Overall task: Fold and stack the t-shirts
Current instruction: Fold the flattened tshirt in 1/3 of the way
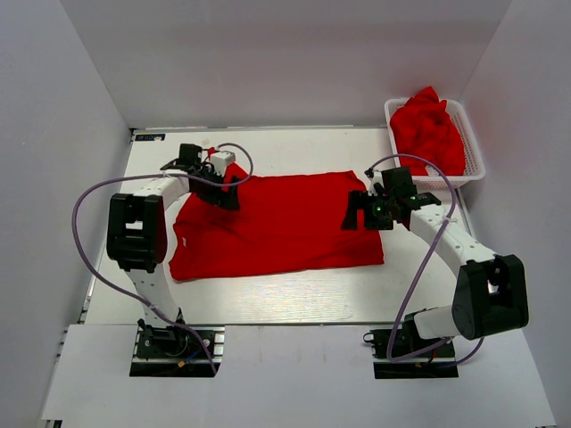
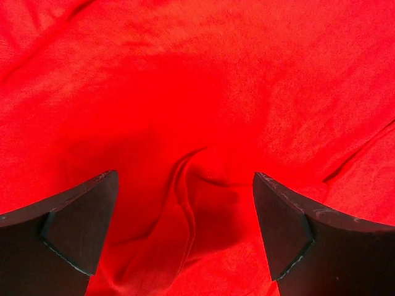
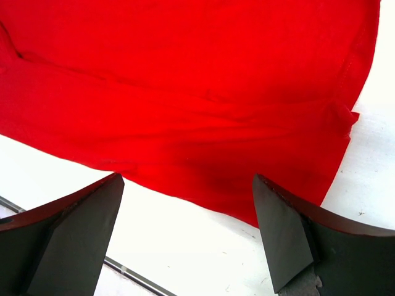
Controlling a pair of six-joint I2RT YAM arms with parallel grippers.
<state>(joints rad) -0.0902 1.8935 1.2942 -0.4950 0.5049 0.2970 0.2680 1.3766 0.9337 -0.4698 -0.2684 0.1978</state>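
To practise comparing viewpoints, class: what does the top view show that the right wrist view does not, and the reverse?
Top view only: the basket of red cloth, the left arm, the right arm, and the whole partly folded shirt. Right wrist only: the shirt's stitched hem up close, seen past the open right claw. Both: red shirt on white table.

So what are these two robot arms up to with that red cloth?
They are working on a red t-shirt lying on the white table. The left gripper hangs over the shirt's far left part, and the right gripper over its right edge. Both are open, gripping nothing. The shirt looks partly folded, with its near side turned in. More red shirts sit bunched in a white basket at the far right.
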